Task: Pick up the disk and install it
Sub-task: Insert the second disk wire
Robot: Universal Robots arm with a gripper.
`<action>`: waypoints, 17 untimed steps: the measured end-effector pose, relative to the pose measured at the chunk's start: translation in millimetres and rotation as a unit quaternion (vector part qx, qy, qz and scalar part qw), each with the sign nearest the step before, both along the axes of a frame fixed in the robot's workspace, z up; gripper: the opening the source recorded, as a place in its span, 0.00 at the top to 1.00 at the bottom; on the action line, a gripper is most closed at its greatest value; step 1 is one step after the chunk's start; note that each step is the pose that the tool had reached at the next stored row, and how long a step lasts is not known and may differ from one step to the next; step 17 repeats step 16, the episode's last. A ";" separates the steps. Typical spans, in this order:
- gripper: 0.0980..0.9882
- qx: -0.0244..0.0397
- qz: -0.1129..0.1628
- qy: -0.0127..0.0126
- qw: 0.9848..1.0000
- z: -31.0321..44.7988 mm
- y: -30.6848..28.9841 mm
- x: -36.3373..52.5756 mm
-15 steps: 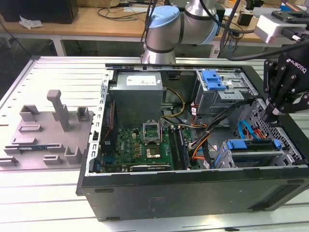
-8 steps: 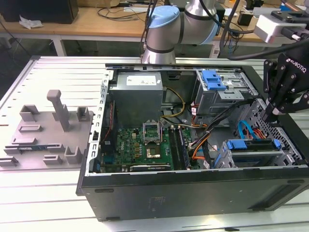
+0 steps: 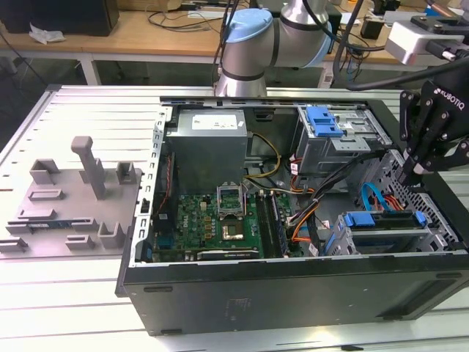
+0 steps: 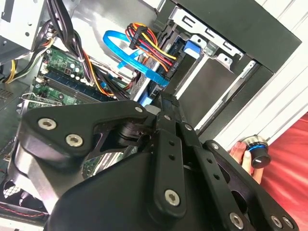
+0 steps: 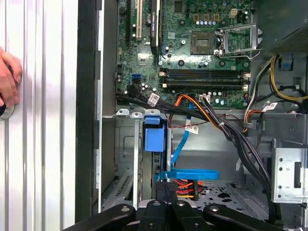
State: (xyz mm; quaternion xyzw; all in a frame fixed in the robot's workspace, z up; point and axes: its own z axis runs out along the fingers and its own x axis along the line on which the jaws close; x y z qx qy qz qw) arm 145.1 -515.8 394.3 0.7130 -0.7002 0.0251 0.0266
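- The tool [image 3: 419,172] hangs over the open computer case [image 3: 293,293] at the exterior view's right, above the drive cage; its black fingers [image 4: 166,113] meet at the tips, together and holding nothing.
- The disk [image 3: 385,235], framed in its blue bracket, sits in the drive cage at the case's lower corner on the exterior view's right; it seems fully seated, though cables hide part of it.
- In the first wrist view the disk [image 5: 154,139] shows edge-on as a blue block in the metal bay, with a blue data cable [image 5: 185,174] just beside it.
- White lettering runs along the tool's black body; stickers mark the grey power supply [image 3: 210,150].
- The green motherboard [image 3: 212,224] lies flat in the case.
- The case rests on a ribbed aluminium worktop [image 3: 44,293]; grey plastic fixtures [image 3: 73,198] stand beside it.
- A wooden bench [image 3: 132,29] with cables stands behind.
- A person's hand [image 5: 8,79] rests on the worktop.
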 end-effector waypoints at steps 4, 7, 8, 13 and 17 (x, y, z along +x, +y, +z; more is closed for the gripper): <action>0.99 -0.002 0.000 0.000 1.000 0.0 0.7 0.0; 0.99 -0.003 0.000 0.000 1.000 0.0 1.1 0.0; 0.99 -0.004 0.000 0.000 1.000 0.0 1.2 0.0; 0.99 -0.005 0.000 0.000 1.000 0.0 1.9 0.0; 0.99 -0.007 0.000 0.000 1.000 0.0 2.2 0.0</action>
